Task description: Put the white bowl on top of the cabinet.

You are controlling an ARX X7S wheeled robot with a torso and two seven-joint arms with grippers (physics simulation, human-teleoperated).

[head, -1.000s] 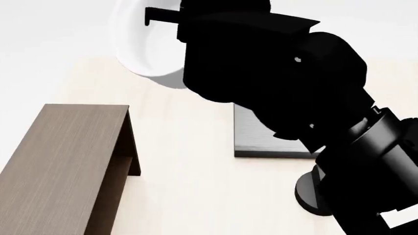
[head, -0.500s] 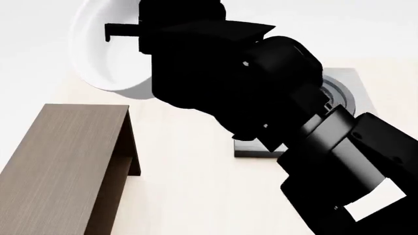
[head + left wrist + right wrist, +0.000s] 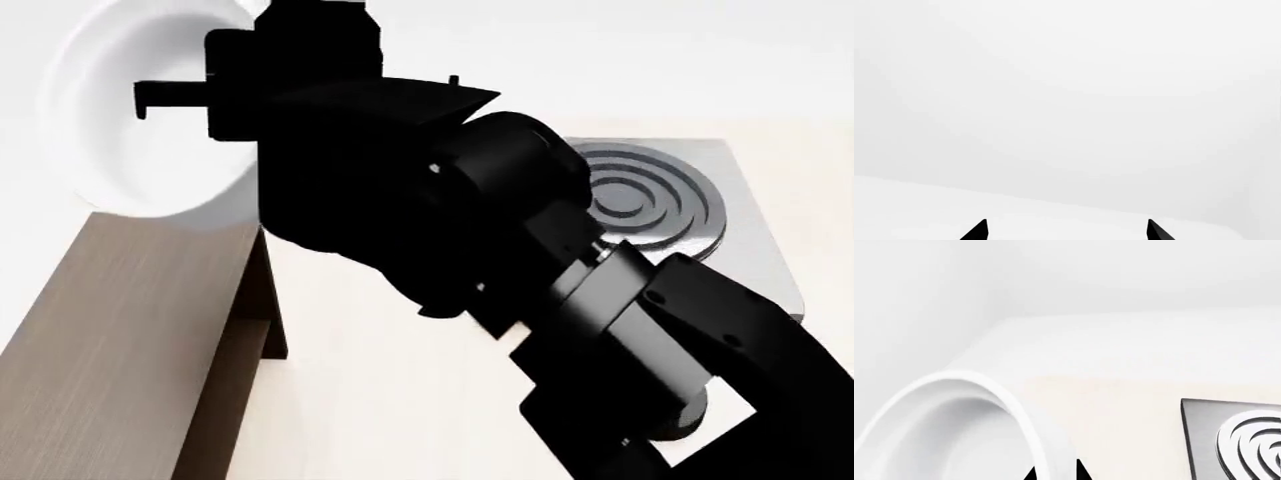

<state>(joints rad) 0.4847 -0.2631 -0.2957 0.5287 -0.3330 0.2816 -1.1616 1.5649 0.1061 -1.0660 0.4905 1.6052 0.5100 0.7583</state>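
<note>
The white bowl [image 3: 120, 130] hangs tipped on its side in the air, above the far end of the dark brown cabinet [image 3: 120, 340] at the head view's left. My right gripper [image 3: 180, 95] is shut on the bowl's rim, one finger inside and one outside. In the right wrist view the bowl's thick rim [image 3: 1011, 415] runs between the two black fingertips [image 3: 1081, 472]. My left gripper [image 3: 1066, 231] is open and empty in the left wrist view, facing blank white; it does not show in the head view.
A grey square stove plate [image 3: 667, 200] with concentric rings lies on the pale table [image 3: 374, 400] at the right; it also shows in the right wrist view [image 3: 1237, 440]. My right arm [image 3: 534, 270] crosses the middle of the head view. The cabinet has a recessed shelf [image 3: 260, 330] at its end.
My right arm has carried the bowl leftward, from over the table to over the cabinet's far end. The stove plate has come into sight behind the arm.
</note>
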